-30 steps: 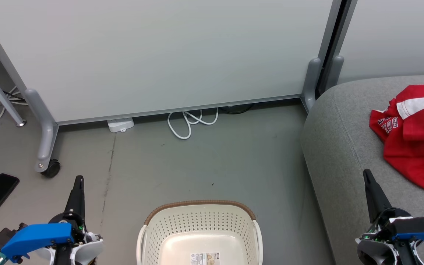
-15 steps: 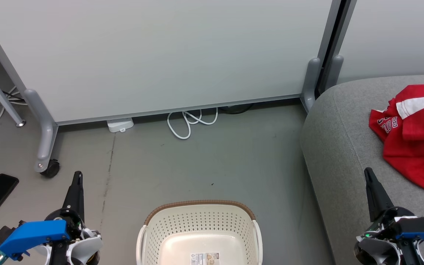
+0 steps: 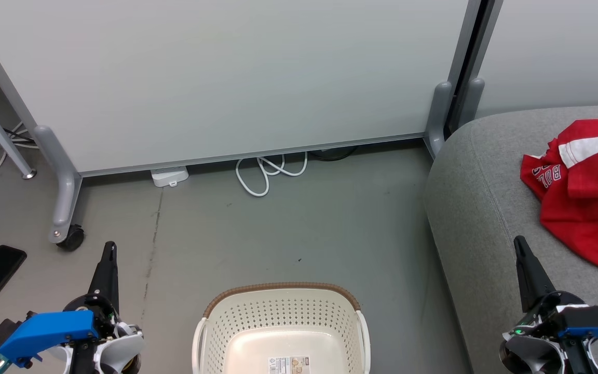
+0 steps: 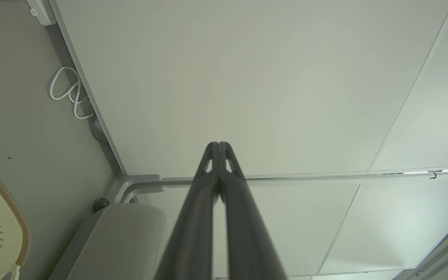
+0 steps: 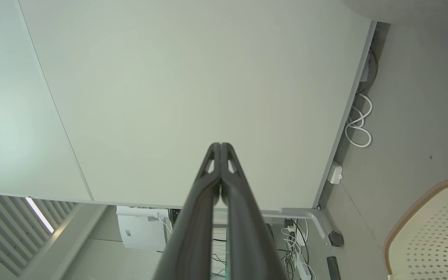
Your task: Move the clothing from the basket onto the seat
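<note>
Your clothes [image 3: 584,192]: red heap with white lettering, lying on sofa cushion [image 3: 473,208], right edge of frame, mid-height. Your right gripper [image 3: 518,243]: lower right, fingers pressed together, tip below and left of heap, apart from it. Your left gripper [image 3: 109,247]: lower left, fingers pressed together too, pinching nothing. Basket [image 3: 283,286]: bottom centre, between both grippers, label [image 3: 288,364] on its floor.

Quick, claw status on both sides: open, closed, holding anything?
Left claw: closed, fingers pressed together, holding nothing.
Right claw: closed, fingers pressed together, holding nothing.
</note>
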